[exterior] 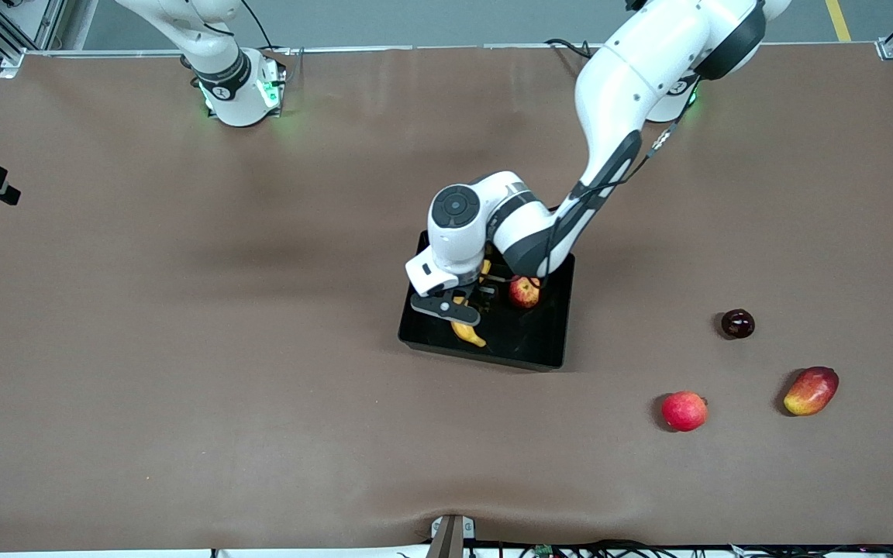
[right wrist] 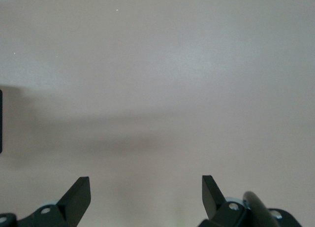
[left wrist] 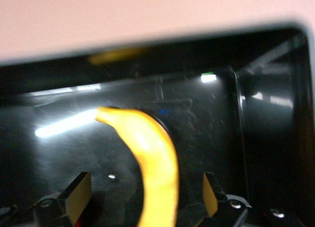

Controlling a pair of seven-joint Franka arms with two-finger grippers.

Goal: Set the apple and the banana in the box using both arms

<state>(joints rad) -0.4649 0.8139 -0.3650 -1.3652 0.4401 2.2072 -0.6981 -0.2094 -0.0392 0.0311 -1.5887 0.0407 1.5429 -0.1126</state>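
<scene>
The black box [exterior: 547, 341] sits mid-table. In it lie the yellow banana [exterior: 468, 333] and, beside it toward the left arm's end, the red apple [exterior: 524, 292]. My left gripper [exterior: 463, 307] is just above the box, over the banana. In the left wrist view the left gripper [left wrist: 145, 197] is open, and the banana [left wrist: 152, 153] rests on the box floor [left wrist: 206, 123] between the fingers [left wrist: 78, 193] with a gap on each side. My right gripper [right wrist: 145, 187] is open over bare table with nothing between its fingers; the front view shows it at the far left edge.
On the table toward the left arm's end lie a dark round fruit [exterior: 737, 323], a pinkish-red round fruit [exterior: 684, 411] and a red-yellow mango [exterior: 811, 390]; the last two are nearer the front camera than the box. A brown cloth [exterior: 183, 349] covers the table.
</scene>
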